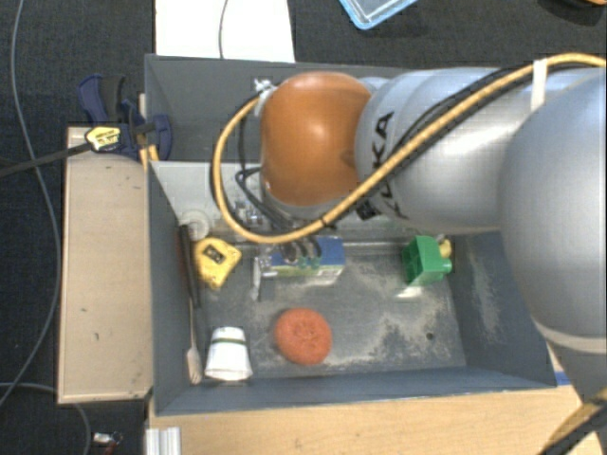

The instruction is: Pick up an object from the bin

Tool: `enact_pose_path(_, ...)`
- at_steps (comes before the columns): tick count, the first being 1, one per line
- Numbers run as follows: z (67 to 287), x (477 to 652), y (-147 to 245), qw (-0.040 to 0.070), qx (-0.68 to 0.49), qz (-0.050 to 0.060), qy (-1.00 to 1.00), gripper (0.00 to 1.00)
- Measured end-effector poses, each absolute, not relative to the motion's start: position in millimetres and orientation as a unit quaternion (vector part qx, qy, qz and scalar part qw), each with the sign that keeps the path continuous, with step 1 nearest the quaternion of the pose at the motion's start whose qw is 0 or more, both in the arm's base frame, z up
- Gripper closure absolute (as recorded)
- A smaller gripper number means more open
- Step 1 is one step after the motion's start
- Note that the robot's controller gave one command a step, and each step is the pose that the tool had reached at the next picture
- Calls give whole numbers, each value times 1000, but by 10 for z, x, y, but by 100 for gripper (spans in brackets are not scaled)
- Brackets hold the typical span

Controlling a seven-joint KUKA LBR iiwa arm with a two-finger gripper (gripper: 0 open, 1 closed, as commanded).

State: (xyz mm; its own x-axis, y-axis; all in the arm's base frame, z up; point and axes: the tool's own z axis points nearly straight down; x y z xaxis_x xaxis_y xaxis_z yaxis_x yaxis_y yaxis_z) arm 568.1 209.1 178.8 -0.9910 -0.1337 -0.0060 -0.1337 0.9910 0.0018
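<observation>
My gripper [297, 248] hangs low in the middle of the bin, under the arm's orange cover. Right beneath the cover shows the gripper's blue and silver part [324, 258], and a thin metal finger [259, 275] sticks out on the gripper's left. A yellow tape measure [216, 260] lies just left of the gripper. An orange-red round disc [303, 336] rests on the floor in front of it.
A green block [426, 259] stands to the right. A white cup [228, 354] lies at the front left beside a long thin tool [190, 297] along the left wall. A small grey round thing [195, 226] sits at the back left. The arm covers the bin's right and back.
</observation>
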Motion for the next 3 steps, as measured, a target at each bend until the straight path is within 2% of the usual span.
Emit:
enact_pose_path(1, 1126, 5736, 1763, 7, -86, 2, 996, 0)
enact_pose_path(2, 814, 5721, 1642, 5, -205, 1, 979, 0)
enact_pose_path(3, 773, 5461, 1415, 6, -268, 1, 963, 0)
